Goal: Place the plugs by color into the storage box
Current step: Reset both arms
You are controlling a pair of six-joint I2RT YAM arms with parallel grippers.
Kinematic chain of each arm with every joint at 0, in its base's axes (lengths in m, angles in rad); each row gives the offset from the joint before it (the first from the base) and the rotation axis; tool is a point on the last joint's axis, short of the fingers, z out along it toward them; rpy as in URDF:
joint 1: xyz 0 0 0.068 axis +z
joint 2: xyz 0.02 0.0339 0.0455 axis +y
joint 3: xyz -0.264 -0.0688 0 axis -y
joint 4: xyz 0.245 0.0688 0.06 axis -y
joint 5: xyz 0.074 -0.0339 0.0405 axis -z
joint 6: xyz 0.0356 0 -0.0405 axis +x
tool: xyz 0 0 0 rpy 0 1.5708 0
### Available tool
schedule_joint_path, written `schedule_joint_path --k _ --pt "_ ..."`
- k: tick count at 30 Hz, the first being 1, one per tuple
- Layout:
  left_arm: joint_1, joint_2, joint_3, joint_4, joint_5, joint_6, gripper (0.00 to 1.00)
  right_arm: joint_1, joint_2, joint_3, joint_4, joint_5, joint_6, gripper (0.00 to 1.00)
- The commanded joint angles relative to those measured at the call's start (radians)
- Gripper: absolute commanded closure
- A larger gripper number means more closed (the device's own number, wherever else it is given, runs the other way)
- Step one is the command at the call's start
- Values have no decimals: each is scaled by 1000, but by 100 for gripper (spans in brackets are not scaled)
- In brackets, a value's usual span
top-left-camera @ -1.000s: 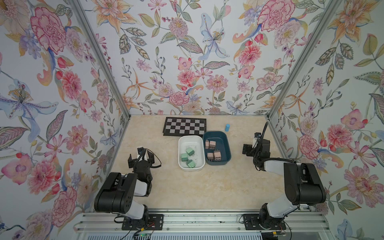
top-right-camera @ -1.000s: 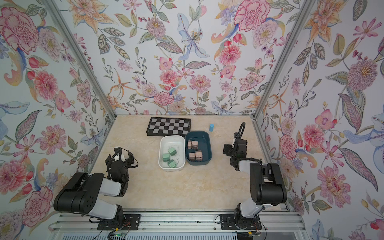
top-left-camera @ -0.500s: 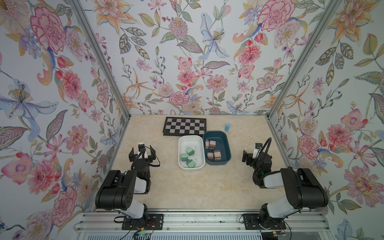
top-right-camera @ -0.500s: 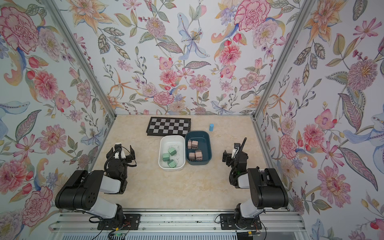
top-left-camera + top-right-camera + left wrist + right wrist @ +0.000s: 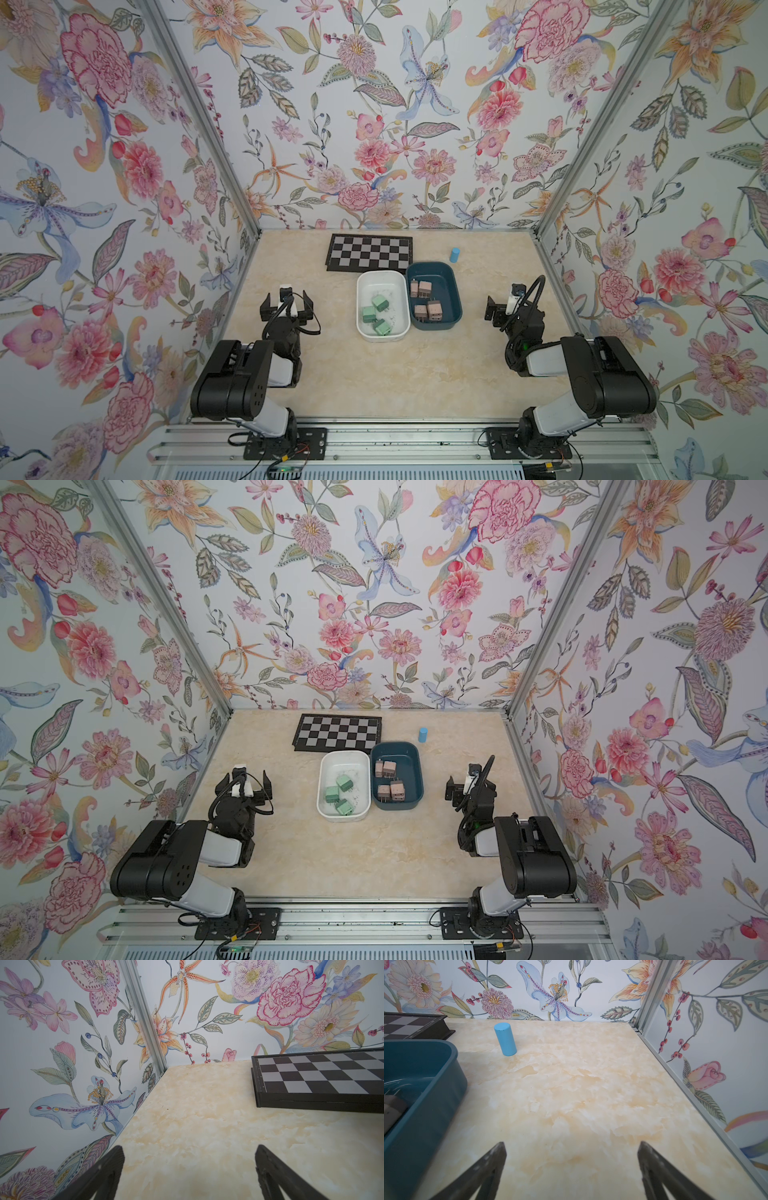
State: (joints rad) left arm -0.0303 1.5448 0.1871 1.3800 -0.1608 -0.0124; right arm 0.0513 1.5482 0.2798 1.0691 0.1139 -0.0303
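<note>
tubs (image 5: pixel 358 305) adjoin; left gripper (image 5: pixel 287 300), right gripper (image 5: pixel 503 299) flank, well apart

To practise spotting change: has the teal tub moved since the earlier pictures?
No. The teal tub sits where it was, its far corner by the chessboard's near corner.

We found the worktop (image 5: pixel 374 374) smooth, with a cream marble-look finish (only a faint sheen). The teal tub (image 5: pixel 436 1093) and white tub (image 5: pixel 384 280) looked like smooth plastic, the plugs (image 5: pixel 379 302) matt plastic, the blue cylinder (image 5: pixel 505 1039) smooth and matt, the corner posts (image 5: pixel 145 1022) brushed metal.
</note>
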Motion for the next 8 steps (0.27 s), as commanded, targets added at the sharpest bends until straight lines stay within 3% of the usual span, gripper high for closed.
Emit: schedule_joint_path --k 1,8 --pt "-13 12 32 -1 2 25 1 5 -5 4 47 11 -17 0" --pt "-8 6 14 24 7 22 1 5 -5 4 48 10 -17 0"
